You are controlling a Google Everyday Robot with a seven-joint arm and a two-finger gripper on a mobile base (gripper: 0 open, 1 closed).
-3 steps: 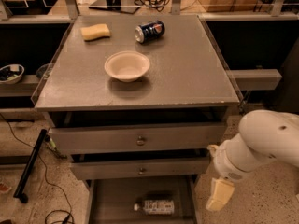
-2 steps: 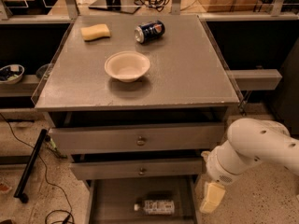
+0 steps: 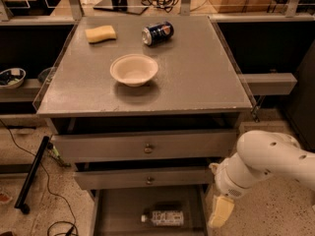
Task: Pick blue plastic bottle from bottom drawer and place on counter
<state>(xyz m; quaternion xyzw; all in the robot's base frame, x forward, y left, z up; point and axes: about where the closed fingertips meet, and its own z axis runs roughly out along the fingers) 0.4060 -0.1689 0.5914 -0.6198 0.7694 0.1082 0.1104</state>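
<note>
The blue plastic bottle [image 3: 162, 217] lies on its side in the open bottom drawer [image 3: 114, 206], its white cap pointing left. My gripper [image 3: 220, 212] hangs at the end of the white arm [image 3: 266, 163], just right of the drawer's right edge. It is about level with the bottle, apart from it, and holds nothing that shows. The counter [image 3: 197, 77] is the grey top of the cabinet above.
On the counter stand a white bowl [image 3: 134, 69], a dark blue soda can [image 3: 157, 33] on its side and a yellow sponge [image 3: 101, 33]. Two wider drawers with knobs [image 3: 147, 148] are slightly pulled out above the bottom one. A black pole [image 3: 32, 173] and cables lie on the floor to the left.
My arm and gripper have moved left and a little down, closer to the right edge of the bottom drawer. The bottle and the things on the counter have not moved.
</note>
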